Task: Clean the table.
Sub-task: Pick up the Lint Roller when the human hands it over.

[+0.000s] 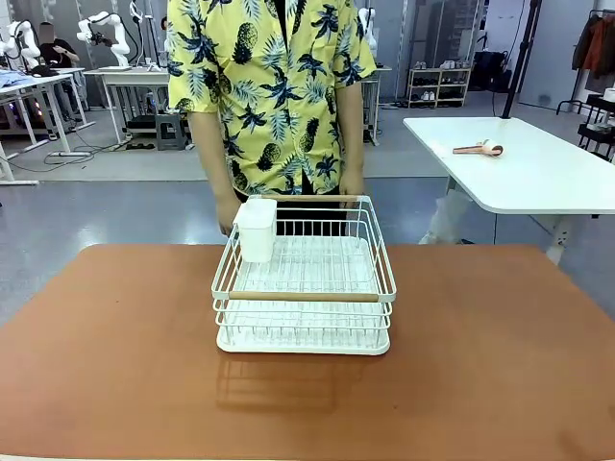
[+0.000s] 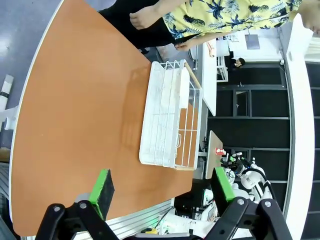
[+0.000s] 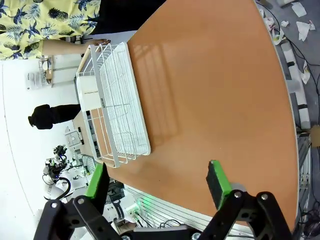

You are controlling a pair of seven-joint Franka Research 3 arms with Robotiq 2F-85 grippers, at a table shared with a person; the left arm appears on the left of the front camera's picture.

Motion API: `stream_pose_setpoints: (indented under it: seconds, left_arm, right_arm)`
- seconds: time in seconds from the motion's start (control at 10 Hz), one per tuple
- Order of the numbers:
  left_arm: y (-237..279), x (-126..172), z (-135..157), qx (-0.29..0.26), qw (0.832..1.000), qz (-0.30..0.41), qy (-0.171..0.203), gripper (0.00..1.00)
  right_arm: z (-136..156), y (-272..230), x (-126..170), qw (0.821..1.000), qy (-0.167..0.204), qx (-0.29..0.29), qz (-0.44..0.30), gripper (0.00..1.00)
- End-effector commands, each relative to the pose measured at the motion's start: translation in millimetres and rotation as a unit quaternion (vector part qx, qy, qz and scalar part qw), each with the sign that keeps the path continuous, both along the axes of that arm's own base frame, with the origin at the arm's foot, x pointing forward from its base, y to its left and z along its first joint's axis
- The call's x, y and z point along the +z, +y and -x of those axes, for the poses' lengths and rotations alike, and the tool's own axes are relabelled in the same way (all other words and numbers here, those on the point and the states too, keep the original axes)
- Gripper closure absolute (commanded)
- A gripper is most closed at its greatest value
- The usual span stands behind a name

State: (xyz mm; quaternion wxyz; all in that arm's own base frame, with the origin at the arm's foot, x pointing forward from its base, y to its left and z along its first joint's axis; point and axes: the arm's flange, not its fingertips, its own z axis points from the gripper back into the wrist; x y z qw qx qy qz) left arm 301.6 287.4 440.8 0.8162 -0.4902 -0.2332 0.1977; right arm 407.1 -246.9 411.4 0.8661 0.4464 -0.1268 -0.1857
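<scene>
The terracotta table (image 1: 480,365) spans the front view, with a white wire dish rack (image 1: 305,288) at its middle. A white cup-like holder (image 1: 256,229) hangs on the rack's far left corner. A person in a yellow patterned shirt stands behind the rack, one hand (image 1: 227,216) by the holder. My left gripper (image 2: 162,192) hovers open high above the table (image 2: 75,125), the rack (image 2: 170,120) ahead of it. My right gripper (image 3: 157,185) is open too, above the table (image 3: 215,90), with the rack (image 3: 115,105) ahead to its left. Nothing lies between either pair of fingers.
A white table (image 1: 524,168) stands at the back right with a small tool (image 1: 479,149) on it. Bare tabletop lies on both sides of the rack and in front of it. The table's near edge (image 3: 280,125) curves close under my right gripper.
</scene>
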Motion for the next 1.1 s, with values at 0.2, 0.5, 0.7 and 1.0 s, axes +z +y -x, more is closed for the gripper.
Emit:
stream_pose_setpoints:
  seconds: [0.2, 0.5, 0.7, 1.0]
  left_arm:
    - [1.1, 1.3, 2.0, -0.002, 1.0, 0.011, -0.004, 0.0]
    - [1.1, 1.3, 2.0, -0.002, 1.0, 0.011, -0.004, 0.0]
    - [1.1, 1.3, 2.0, -0.002, 1.0, 0.011, -0.004, 0.0]
    - [1.1, 1.3, 2.0, -0.002, 1.0, 0.011, -0.004, 0.0]
  right_arm:
    - [2.5, 0.5, 3.3, 1.0, -0.003, -0.001, -0.003, 0.0]
    - [2.5, 0.5, 3.3, 1.0, -0.003, -0.001, -0.003, 0.0]
    - [2.5, 0.5, 3.3, 1.0, -0.003, -0.001, -0.003, 0.0]
    - [2.5, 0.5, 3.3, 1.0, -0.003, -0.001, -0.003, 0.0]
